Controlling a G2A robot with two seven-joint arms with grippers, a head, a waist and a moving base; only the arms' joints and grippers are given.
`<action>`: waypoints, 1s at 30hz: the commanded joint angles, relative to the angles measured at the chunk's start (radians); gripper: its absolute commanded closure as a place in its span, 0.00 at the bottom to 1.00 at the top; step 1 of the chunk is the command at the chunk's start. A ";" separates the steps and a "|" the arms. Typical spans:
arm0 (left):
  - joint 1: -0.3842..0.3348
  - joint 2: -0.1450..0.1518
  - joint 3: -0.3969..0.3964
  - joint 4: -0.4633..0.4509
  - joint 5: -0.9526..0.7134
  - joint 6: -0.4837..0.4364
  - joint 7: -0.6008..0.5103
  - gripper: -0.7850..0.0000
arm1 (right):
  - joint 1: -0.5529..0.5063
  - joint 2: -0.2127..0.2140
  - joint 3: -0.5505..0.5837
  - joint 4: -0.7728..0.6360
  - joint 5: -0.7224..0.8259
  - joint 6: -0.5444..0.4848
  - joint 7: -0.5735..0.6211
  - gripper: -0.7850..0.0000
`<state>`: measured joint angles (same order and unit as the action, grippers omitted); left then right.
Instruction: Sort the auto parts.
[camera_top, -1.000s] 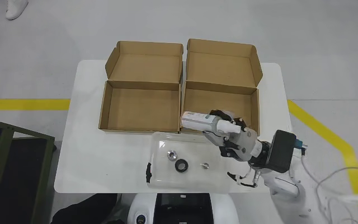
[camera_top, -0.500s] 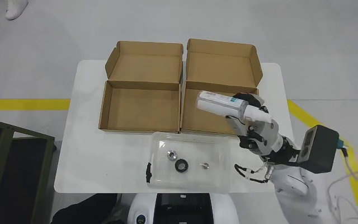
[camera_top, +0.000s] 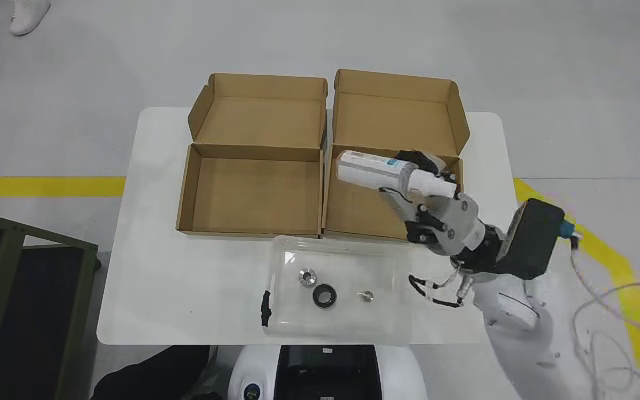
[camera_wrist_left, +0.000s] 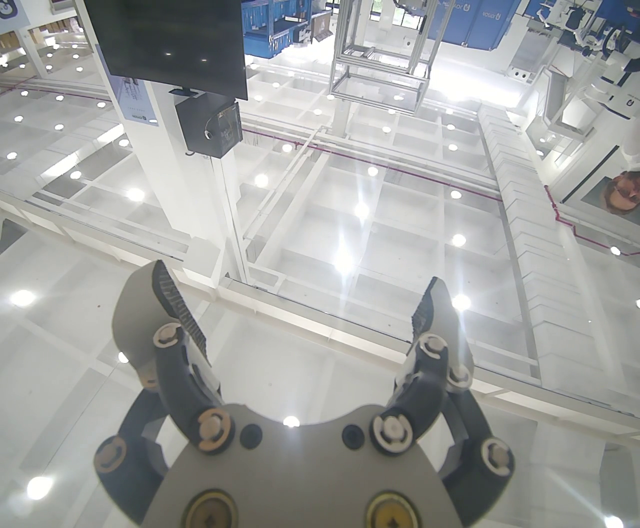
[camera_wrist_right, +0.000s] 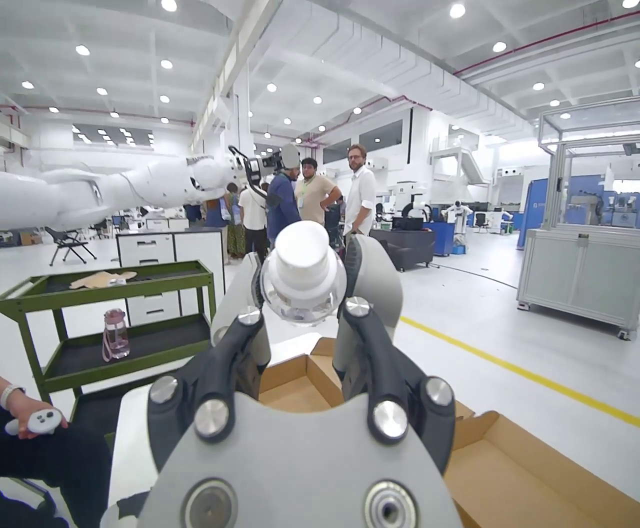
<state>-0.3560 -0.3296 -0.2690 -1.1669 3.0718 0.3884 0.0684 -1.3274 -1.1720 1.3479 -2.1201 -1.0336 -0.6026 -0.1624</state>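
hovering above the white table (camera_top: 160, 300), right pincer (camera_top: 415, 175) clamps a bottle (camera_top: 368, 169) over a box (camera_top: 360, 212); left pincer (camera_wrist_left: 300, 295) gapes.

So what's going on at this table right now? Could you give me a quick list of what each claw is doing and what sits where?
Right claw: shut on a white-capped bottle, held sideways
Bottle position: seen from above, over the right cardboard box
Left claw: open, holding nothing, pointing at the ceiling
Left cardboard box: open, beside the right one
Clear tray: holds a black ring, a larger metal part and a smaller metal part
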 joint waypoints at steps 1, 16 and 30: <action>0.000 0.000 0.000 0.000 0.000 0.000 0.000 0.00 | -0.010 0.000 -0.009 -0.006 -0.044 0.020 0.032 1.00; 0.000 0.000 0.000 0.000 0.000 0.000 0.000 0.00 | -0.037 0.004 -0.044 0.132 -0.072 0.013 0.154 1.00; 0.000 0.000 0.000 0.000 0.000 0.000 0.000 0.00 | 0.103 0.002 -0.073 0.314 -0.064 0.053 0.359 1.00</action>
<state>-0.3559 -0.3296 -0.2690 -1.1669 3.0718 0.3884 0.0684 -1.2397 -1.1693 1.2850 -1.8261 -1.0970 -0.5504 0.1791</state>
